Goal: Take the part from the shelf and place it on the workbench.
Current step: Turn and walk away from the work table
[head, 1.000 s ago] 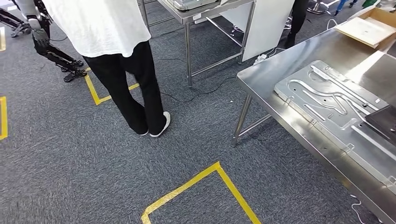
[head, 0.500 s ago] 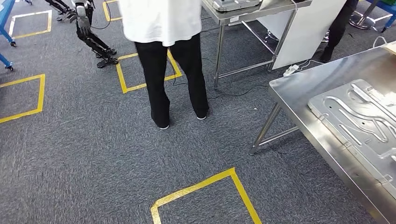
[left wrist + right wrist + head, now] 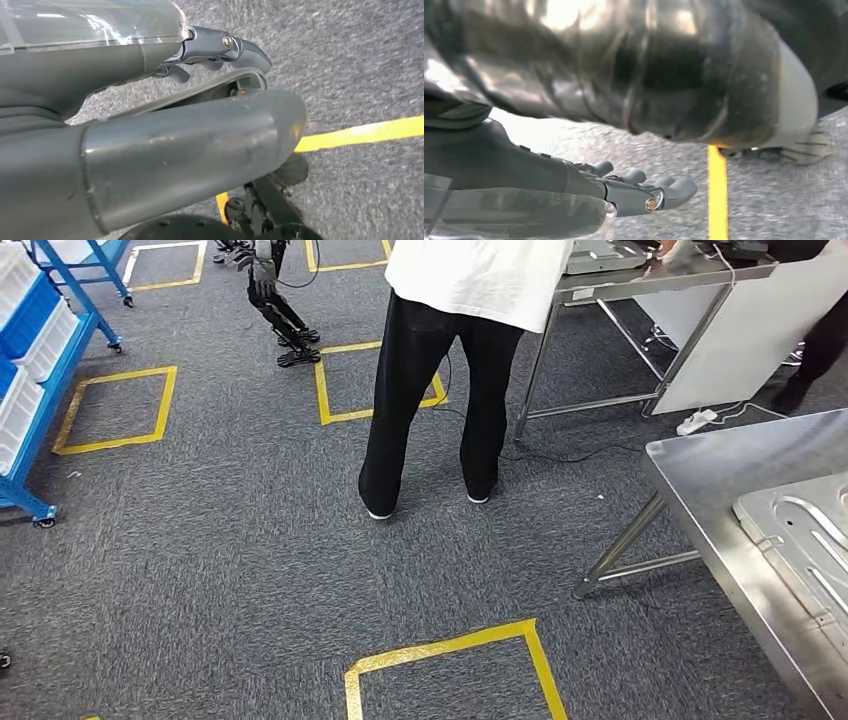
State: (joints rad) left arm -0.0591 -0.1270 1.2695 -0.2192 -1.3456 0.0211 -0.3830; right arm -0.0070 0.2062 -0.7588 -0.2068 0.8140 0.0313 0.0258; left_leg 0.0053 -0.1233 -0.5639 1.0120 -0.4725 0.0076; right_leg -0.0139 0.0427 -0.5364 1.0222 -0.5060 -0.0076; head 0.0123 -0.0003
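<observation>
Grey carpet (image 3: 200, 570) marked with squares of yellow tape (image 3: 455, 650) fills most of the head view. At the left edge stands a blue shelf (image 3: 40, 390) on small wheels, carrying blue and white bins (image 3: 25, 300); what the bins hold cannot be made out from here. A person (image 3: 450, 360) in a white shirt and black trousers stands with their back turned at a steel table (image 3: 650, 280) in the upper middle. Behind that table leans a white panel (image 3: 740, 340), with a power strip (image 3: 695, 422) and cables on the floor beside it. Another robot's dark arm and legs (image 3: 275, 300) stand farther back, near the top. At the right edge is the corner of a bright steel workbench (image 3: 700, 490), and on it lies a flat, pale metal part (image 3: 805, 540) with raised, curving channels pressed into its surface; the picture's edge cuts it off.

From the left wrist, the left hand (image 3: 150, 125) hangs over the carpet and a yellow tape line. Its thick grey thumb and dark fingers (image 3: 240, 47) lie loosely apart, holding nothing.

From the right wrist, the right hand (image 3: 624, 192) also hangs above carpet and a yellow line. Its dark fingers (image 3: 674, 189) are stretched out and slightly apart, empty, with the thick grey thumb blurred across the upper part of the picture.
</observation>
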